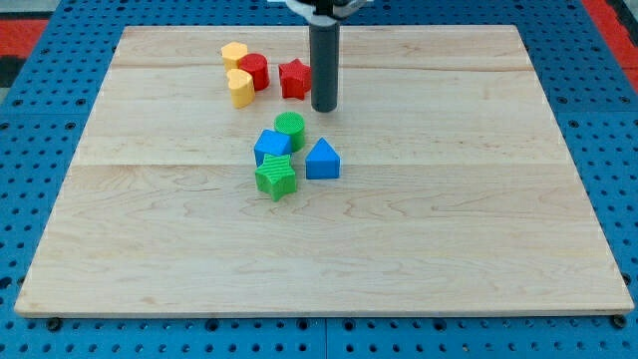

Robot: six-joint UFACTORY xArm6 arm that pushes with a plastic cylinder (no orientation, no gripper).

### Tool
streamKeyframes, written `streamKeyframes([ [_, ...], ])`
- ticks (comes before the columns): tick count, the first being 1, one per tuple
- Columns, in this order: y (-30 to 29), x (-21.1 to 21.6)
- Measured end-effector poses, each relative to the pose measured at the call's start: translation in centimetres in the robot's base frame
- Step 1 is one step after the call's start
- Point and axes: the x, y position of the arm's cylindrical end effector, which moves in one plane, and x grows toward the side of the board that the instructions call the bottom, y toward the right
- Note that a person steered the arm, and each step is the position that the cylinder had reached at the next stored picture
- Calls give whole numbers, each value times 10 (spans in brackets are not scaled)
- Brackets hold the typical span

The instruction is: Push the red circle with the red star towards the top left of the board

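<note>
Fingers: none fitted, so no wide, narrow or holding state to report; contact made only with my tip [325,108], set down on the worktop [449,219] just beside the red star [294,78] on the view's right, touching or a hair apart, cannot tell which. Step in hand, as judged: start of the push, with the red star lined up between my tip and the red circle [254,71], close together near the view's top, left of centre, with a narrow gap or none. For the next move: drive leftward and slightly toward the view's top, through the middle of the red star, so as to close it onto the red circle and carry both toward the top left corner. Keep the line centred to avoid slipping off a star point. Note two yellow blocks, upper [234,54] and lower [240,88], against the red circle's left side and directly in the path; expect to shove or part them. Leave alone the cluster toward the view's bottom: green circle [290,127], blue block [271,146], green star [276,178], blue triangle [322,160]. Surface: pale wooden boards, smooth, flat. Surroundings: blue perforated base [618,150] on all sides, red patches at the top corners.
</note>
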Motion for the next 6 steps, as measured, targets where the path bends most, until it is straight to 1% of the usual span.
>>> streamKeyframes([
  [2, -2, -11],
  [3, 5, -23],
  [4, -11, -29],
  [6, -78, -28],
])
